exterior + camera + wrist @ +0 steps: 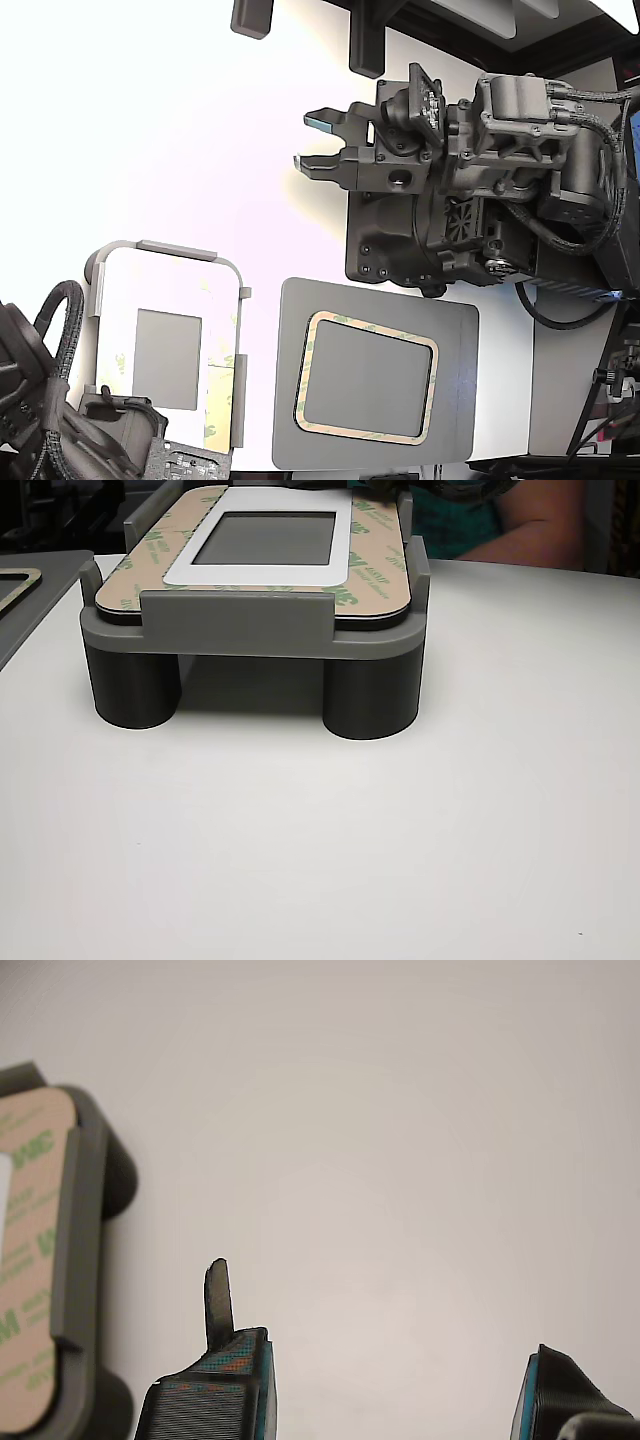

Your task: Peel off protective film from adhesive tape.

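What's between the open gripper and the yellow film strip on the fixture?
Only bare white table separates the gripper from the protective film, per the exterior view.

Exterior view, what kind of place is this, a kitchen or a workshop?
Likely an assembly or test bench, not a kitchen: a white table, a grey fixture holding a panel with taped edges, a grey tray carrying a tape ring, and a robot hand hovering open.

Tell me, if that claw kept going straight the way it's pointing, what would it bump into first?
Probably nothing: the gripper is open and points across bare white table. The grey fixture sits off to one side of its line, though depth is hard to judge.
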Controlling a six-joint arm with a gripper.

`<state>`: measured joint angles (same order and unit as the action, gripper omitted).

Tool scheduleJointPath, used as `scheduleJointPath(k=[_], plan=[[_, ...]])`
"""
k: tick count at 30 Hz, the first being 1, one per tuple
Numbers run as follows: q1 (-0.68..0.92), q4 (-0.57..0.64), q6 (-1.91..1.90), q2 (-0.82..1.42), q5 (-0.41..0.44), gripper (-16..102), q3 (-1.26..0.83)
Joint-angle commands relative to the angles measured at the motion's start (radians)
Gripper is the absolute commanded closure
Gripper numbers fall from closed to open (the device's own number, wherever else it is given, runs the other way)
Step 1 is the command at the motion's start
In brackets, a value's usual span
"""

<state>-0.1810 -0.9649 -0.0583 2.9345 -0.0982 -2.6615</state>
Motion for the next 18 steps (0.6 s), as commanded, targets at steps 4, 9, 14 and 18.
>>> scheduleJointPath(k=[4,9,14,18], plan=[[-0.012,0.008,0.014,0.021,-0.02,-14,0.021],[-0.012,0.006,0.008,0.021,-0.006,-14,0.025],[-0.011,0.006,0.003,0.017,0.008,-14,0.069],[-0.008,0.023,-0.002,-0.035,0.025,-14,0.13]])
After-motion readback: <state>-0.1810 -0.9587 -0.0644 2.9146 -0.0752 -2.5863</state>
